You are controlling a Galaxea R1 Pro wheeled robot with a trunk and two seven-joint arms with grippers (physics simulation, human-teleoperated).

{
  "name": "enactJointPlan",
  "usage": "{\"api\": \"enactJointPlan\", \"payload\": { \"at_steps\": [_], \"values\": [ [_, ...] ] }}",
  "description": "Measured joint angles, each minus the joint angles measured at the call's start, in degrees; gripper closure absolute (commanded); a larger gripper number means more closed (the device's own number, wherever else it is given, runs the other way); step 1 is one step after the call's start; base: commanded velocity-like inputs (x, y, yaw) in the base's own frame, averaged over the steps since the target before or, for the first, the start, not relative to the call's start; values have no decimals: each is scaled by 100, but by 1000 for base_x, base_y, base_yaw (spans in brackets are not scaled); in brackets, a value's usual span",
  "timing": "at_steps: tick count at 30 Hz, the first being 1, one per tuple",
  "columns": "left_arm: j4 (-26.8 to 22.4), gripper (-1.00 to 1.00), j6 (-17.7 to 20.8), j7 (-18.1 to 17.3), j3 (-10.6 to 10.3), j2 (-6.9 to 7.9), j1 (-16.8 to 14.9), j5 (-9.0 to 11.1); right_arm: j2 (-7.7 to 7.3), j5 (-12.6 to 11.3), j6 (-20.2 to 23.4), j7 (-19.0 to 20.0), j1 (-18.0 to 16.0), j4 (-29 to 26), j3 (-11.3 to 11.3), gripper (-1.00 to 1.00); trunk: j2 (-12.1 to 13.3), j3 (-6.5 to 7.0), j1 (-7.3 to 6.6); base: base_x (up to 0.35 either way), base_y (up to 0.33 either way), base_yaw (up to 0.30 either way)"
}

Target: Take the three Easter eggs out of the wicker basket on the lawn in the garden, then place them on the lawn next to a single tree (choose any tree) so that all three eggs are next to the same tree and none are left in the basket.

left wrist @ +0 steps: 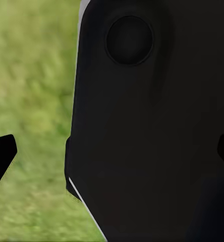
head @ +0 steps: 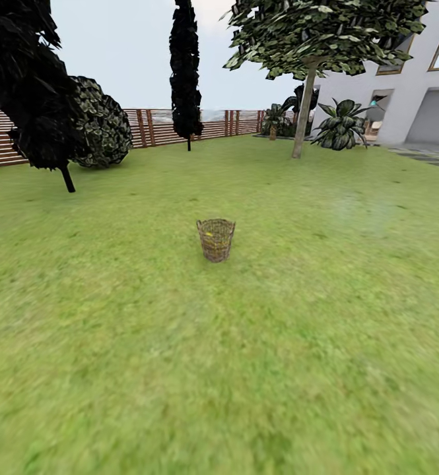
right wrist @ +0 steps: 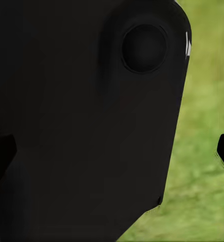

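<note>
Wicker basket (head: 215, 239) upright mid-lawn (head: 245, 369), well ahead; yellow egg (head: 208, 233) glimpsed inside; tree (head: 304, 112) far beyond, near house (head: 410, 99); both hands' fingertips spread wide, empty; risks: base bumps basket on approach, topples it; eggs hidden by weave, count unsure.

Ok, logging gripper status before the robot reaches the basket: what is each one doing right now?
Left gripper: open, fingertips wide apart, holding nothing.
Right gripper: open, fingertips wide apart, holding nothing.
</note>
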Motion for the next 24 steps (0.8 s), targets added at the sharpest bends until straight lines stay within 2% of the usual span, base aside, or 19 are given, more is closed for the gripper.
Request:
{"api": "enactJointPlan", "payload": {
  "at_steps": [24],
  "values": [
    [0, -100, 0, 0, 0, 0, -2, 1, -3, -8, 0, 0, 0, -1, -5, -100, 0, 0, 0, 333, 0, 0]
  ]
}}
